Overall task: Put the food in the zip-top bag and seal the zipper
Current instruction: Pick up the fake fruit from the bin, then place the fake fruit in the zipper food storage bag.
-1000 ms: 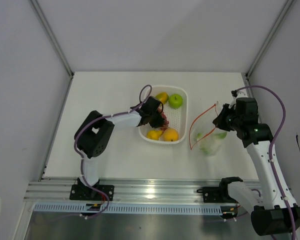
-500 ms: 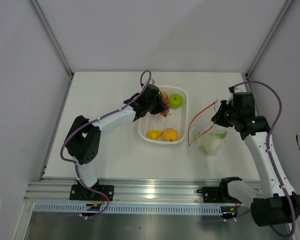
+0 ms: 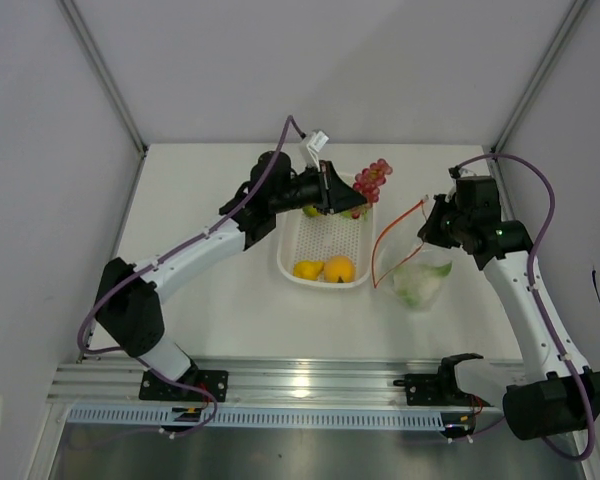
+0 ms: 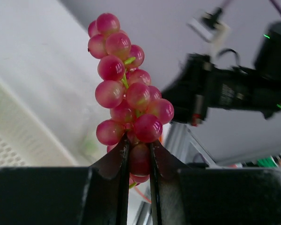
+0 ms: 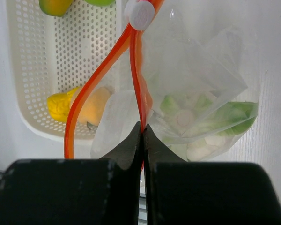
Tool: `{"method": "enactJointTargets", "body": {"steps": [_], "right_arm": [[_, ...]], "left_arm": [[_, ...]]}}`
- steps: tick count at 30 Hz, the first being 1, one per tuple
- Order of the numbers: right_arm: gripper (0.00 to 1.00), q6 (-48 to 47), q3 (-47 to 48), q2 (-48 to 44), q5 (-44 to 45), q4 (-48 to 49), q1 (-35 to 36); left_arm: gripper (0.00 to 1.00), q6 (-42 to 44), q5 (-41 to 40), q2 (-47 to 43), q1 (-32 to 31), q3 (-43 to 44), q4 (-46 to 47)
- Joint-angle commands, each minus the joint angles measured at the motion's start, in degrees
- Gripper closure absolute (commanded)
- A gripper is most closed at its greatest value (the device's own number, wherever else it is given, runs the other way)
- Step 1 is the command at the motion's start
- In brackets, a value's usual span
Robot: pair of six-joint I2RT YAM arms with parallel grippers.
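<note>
My left gripper [image 3: 352, 197] is shut on the red grape bunch [image 3: 371, 180], also seen in the left wrist view [image 4: 129, 101], and holds it raised above the far right corner of the white basket [image 3: 292, 268]. My right gripper [image 3: 430, 225] is shut on the orange-red zipper [image 5: 138, 79] of the clear zip-top bag [image 3: 418, 280] and holds its mouth open to the left. White-and-green cauliflower [image 5: 196, 124] lies inside the bag. Two yellow-orange fruits [image 3: 325, 269] lie in the basket's near end. The green apple [image 5: 100, 2] and mango [image 5: 54, 5] peek at the right wrist view's top edge.
The basket stands mid-table just left of the bag. The metal rail [image 3: 300, 385] with both arm bases runs along the near edge. Grey walls close the table on the left, right and far sides.
My left gripper has lifted the grape bunch out of the basket and carried it right and away, toward the bag. My right gripper has shifted slightly away, still holding the zipper.
</note>
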Motion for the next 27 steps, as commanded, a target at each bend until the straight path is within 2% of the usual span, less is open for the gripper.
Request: {"method": "enactJointTargets", "body": {"steps": [1, 2, 5, 11, 16, 21, 27], "right_arm": [[1.0, 0.5, 3.7, 0.2, 1.9, -0.5, 0.9], [1.0, 0.4, 3.7, 0.1, 2.2, -0.7, 1.0], [1.0, 0.2, 4.6, 0.0, 2.3, -1.0, 1.0], [1.0, 0.0, 5.8, -0.2, 2.4, -1.3, 1.0], [1.0, -0.1, 6.4, -0.5, 1.9, -1.2, 1.1], [1.0, -0.5, 6.2, -0.5, 1.9, -1.2, 1.2], [1.0, -0.3, 5.9, -1.1, 0.9, -1.0, 1.3]], "left_arm": [[0.94, 0.1, 17.4, 0.5, -1.9, -1.4, 11.6], [0.94, -0.6, 20.8, 1.9, -2.3, -1.3, 12.5], [0.93, -1.0, 24.0, 4.5, -3.9, 0.5, 12.2], [0.93, 0.4, 22.0, 8.2, -6.5, 0.9, 5.1], [0.93, 3.5, 16.8, 10.2, -8.0, 5.1, -5.3], [0.87, 8.0, 11.2, 12.9, -10.8, 13.1, -19.8], [0.79, 6.7, 2.7, 15.7, -12.1, 19.4, -27.3]]}}
